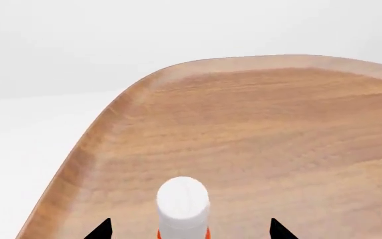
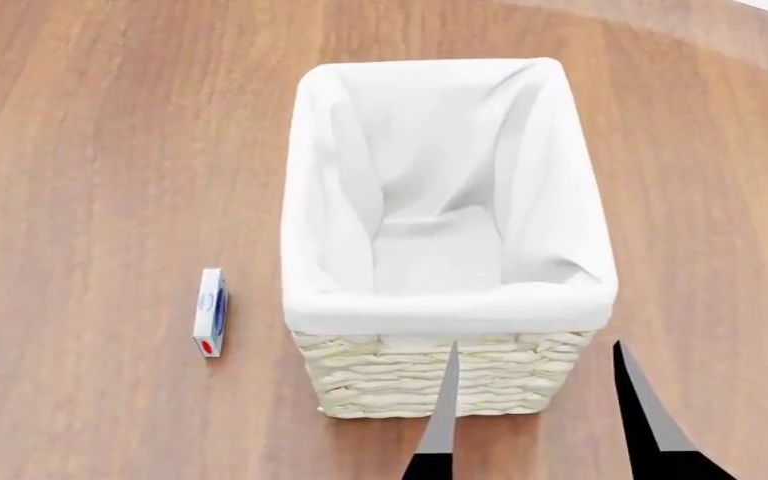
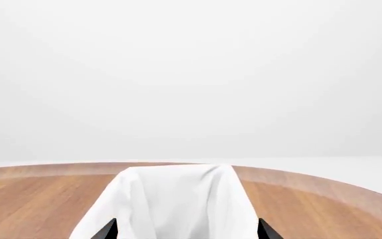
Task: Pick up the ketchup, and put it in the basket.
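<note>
The ketchup (image 1: 183, 205) shows only in the left wrist view: a white cap with a strip of orange-red bottle below it, standing upright on the wooden table (image 1: 277, 129). My left gripper (image 1: 191, 233) is open, with its two black fingertips wide on either side of the bottle and not touching it. The basket (image 2: 444, 385) is cream wicker with a white cloth liner and stands mid-table in the head view. My right gripper (image 2: 540, 420) is open and empty just before the basket's near wall. The liner (image 3: 171, 204) fills the space between its tips in the right wrist view.
A small white and blue box (image 2: 209, 312) lies flat on the table left of the basket. The table's rounded edge (image 1: 108, 117) curves past the ketchup, with white floor beyond. The far edge (image 3: 310, 181) shows behind the basket.
</note>
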Motion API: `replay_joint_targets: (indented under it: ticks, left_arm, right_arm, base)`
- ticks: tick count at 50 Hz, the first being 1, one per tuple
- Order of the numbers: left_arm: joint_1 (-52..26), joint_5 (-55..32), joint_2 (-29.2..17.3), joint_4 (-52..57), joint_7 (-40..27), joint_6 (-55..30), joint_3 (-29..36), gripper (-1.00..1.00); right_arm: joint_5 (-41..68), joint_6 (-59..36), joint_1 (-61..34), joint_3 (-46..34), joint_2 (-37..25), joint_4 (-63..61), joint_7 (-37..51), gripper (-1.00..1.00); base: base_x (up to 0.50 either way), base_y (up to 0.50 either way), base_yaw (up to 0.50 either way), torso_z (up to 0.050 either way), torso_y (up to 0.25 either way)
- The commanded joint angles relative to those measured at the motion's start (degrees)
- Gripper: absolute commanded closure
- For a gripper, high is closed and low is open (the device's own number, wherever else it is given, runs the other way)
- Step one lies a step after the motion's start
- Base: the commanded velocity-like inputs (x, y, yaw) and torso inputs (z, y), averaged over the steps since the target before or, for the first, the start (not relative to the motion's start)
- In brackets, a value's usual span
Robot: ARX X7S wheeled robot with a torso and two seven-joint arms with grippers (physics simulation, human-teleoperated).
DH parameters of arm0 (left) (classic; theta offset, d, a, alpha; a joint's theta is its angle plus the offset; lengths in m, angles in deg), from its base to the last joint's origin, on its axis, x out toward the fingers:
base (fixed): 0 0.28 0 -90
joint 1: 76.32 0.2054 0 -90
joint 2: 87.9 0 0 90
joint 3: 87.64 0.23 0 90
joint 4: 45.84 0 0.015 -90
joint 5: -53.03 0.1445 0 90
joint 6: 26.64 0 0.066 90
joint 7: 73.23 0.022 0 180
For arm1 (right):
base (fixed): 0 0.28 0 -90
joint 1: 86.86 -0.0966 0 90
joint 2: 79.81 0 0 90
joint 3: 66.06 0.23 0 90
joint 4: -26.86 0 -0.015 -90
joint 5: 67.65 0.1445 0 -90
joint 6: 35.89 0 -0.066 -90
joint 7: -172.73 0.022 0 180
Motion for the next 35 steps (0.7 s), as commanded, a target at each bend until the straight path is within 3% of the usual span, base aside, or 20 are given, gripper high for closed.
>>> replay_joint_targets:
  ticks: [1, 35]
  left_arm:
    - [-1.9, 1.2, -0.2, -4.9, 3.7, 4.6, -0.1, -1.00]
    - [-3.9, 0.5, -2.4, -10.8, 5.8, 5.4, -0.7, -1.00]
  right_arm:
    - [-0.5, 0.9, -0.4, 1.4, 1.1, 1.6, -1.6, -1.00]
    - [-0.2, 1.2, -0.6, 0.6, 0.7, 1.8, -1.2, -1.00]
  base:
    - [0.00, 0.00, 0.00, 0.000, 0.000]
    - [0.00, 0.00, 0.00, 0.000, 0.000]
